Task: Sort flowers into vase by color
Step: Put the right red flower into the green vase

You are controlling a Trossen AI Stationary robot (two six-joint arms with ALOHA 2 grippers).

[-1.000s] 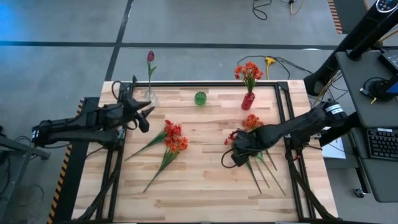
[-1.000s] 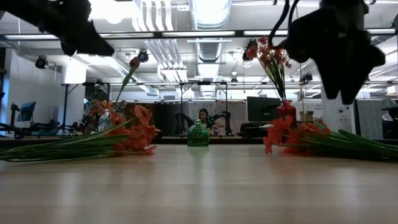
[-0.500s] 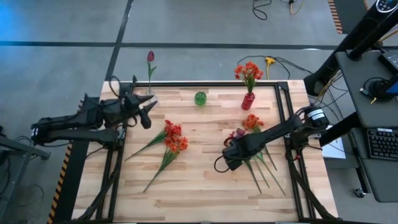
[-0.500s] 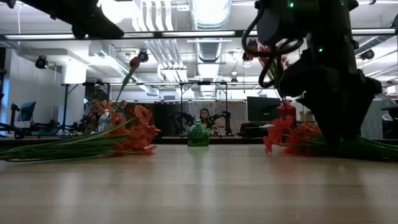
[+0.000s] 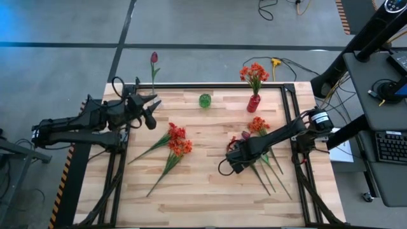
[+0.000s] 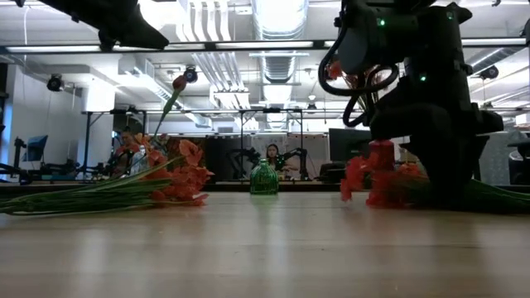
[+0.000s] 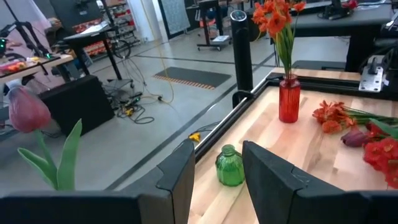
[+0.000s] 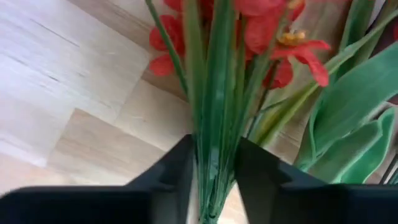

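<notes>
Right gripper down on the wood table, fingers closed around green stems of a red flower, blooms just ahead of the fingertips. Lower and tighter than a second ago. Left gripper half-open and empty, raised facing the green vase; workshop beyond.

— Where do we have our dark right two-finger gripper?

— Low at the tabletop, arm stretched in from the right edge, fingers closed around a bundle of thin green flower stems.

— And our dark left two-finger gripper?

— Raised near the far left corner, jaws parted, holding nothing.
</notes>
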